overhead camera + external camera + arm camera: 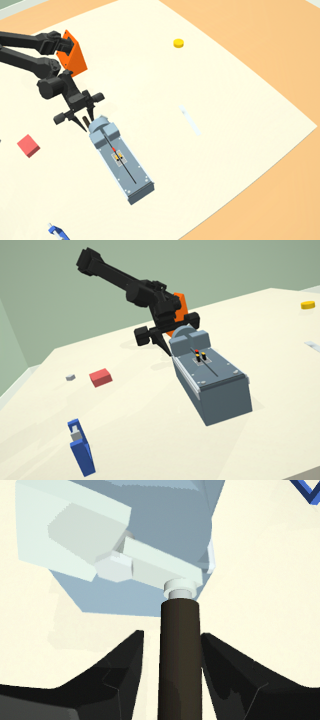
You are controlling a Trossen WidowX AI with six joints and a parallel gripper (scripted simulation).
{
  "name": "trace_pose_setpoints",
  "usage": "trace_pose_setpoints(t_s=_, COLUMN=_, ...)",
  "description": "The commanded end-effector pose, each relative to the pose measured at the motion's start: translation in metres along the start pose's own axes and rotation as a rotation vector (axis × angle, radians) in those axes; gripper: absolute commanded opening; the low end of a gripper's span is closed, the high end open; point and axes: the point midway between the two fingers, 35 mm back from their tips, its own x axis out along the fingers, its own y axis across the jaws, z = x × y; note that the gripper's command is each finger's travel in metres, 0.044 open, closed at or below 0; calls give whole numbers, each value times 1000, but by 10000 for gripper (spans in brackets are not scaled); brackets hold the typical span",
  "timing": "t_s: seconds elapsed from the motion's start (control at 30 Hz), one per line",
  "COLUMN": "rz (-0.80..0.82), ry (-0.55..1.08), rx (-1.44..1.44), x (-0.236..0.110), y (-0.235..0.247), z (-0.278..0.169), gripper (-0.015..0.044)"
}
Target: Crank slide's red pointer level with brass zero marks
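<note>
The grey-blue machine [131,167] [224,405] stands on the table, its crank end towards the arm. The red pointer [113,149] [196,351] sits in the slot, a little to the crank side of the two brass zero marks [116,157] [203,355], not level with them. The dark crank handle [85,120] [180,655] sticks out from the pale crank arm [162,564]. My gripper [89,125] [172,634] is part open around the handle, with a clear gap at the left finger; the right finger is close against it or touching.
A red block [27,145] [100,377] and a blue bracket-like object [60,232] [84,457] lie to the machine's left in the top and exterior views. A yellow disc [178,43] [307,305] and a pale strip [189,120] lie to its right. An orange wedge [79,60] stands behind the gripper.
</note>
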Motion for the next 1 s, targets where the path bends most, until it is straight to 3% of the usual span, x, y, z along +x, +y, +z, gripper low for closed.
trace_pose_setpoints(t_s=0.0, rz=0, ry=0, rx=0, x=0, y=0, z=0, gripper=236)
trace_pose_setpoints(t_s=0.27, rz=0, ry=0, rx=0, x=0, y=0, z=0, gripper=440)
trace_pose_setpoints(t_s=0.97, rz=14, ry=7, rx=4, x=-59, y=4, z=68, gripper=440)
